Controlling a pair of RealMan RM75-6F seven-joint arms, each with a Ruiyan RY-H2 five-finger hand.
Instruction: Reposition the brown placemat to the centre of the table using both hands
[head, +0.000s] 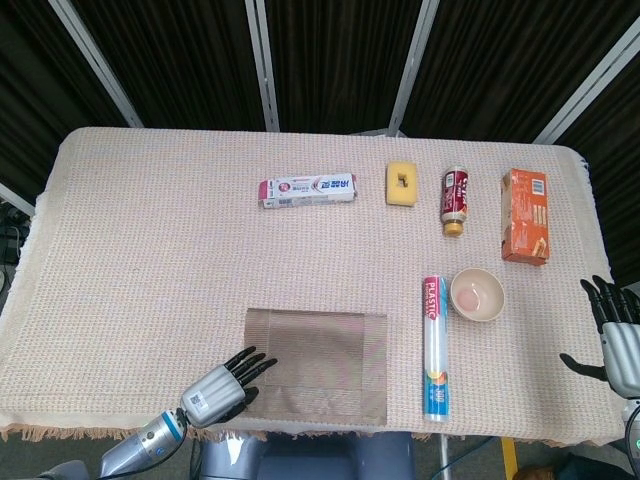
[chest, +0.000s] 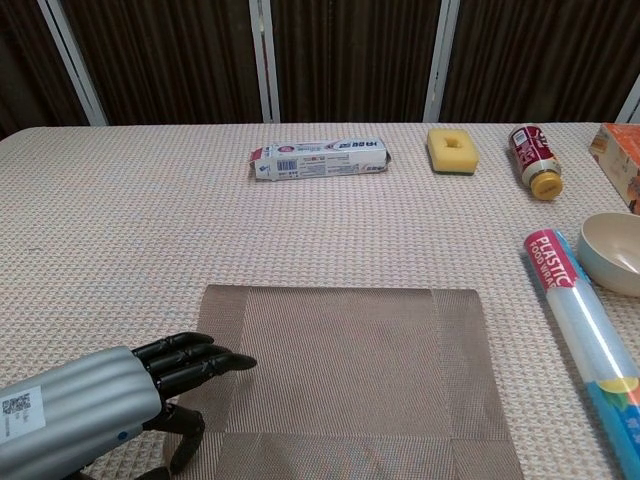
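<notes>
My left hand (chest: 150, 385) sits low at the near left, reaching forward from a silver forearm that comes in from the lower left corner. Its dark fingers (chest: 205, 362) are stretched out nearly flat and slightly apart, the thumb tucked below them, and nothing is held. My right hand (head: 615, 335) is far out at the right edge, level with fingers spread and pointing forward, thumb sticking out sideways, holding nothing.
</notes>
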